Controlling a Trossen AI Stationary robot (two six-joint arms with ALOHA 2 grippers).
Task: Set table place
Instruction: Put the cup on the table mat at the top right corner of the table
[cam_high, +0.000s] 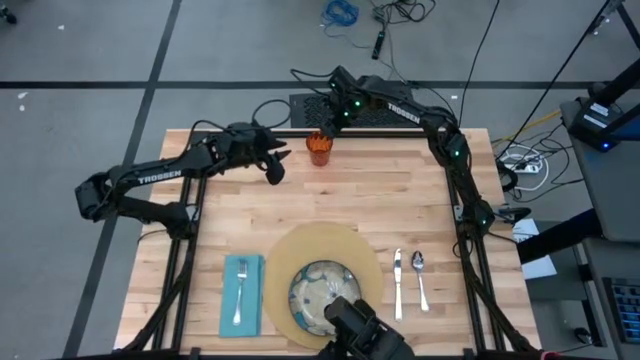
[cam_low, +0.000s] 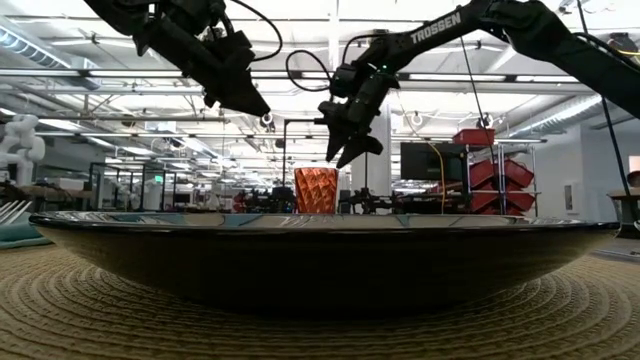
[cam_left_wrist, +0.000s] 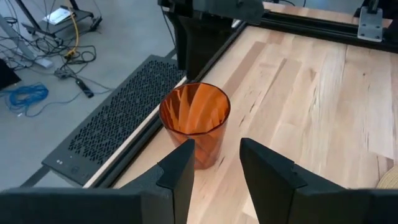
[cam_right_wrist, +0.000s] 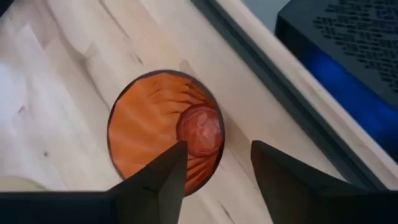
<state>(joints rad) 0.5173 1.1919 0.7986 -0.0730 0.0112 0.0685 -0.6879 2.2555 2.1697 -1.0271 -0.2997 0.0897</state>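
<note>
Place setting with the cup not yet positioned. The orange cup (cam_high: 319, 149) stands upright at the top centre of the overhead frame, close to the far edge of the surface (cam_high: 400, 200), well apart from the rest of the setting. The right claw (cam_high: 338, 118) hangs directly above the cup with its fingers parted, apparently not touching it; in its wrist view the cup's mouth lies between and beyond the finger tips. The left claw (cam_high: 274, 172) hovers just beside the cup, towards the left of the frame, fingers likewise apart and empty.

To do the step well, the right claw would likely descend with one finger either side of the rim or wall, close gently, lift straight up, and carry the cup towards the utensils, while the left claw keeps clear of its path.

Containers: the cup appears empty, its faceted floor visible. The blue-green dish (cam_high: 322, 290) sits on the round tan mat (cam_high: 320, 245) at bottom centre and seems to hold nothing. The fork (cam_high: 240, 290) lies on the teal napkin (cam_high: 243, 293) at lower left; knife (cam_high: 397, 283) and spoon (cam_high: 420, 278) lie at lower right.
</note>
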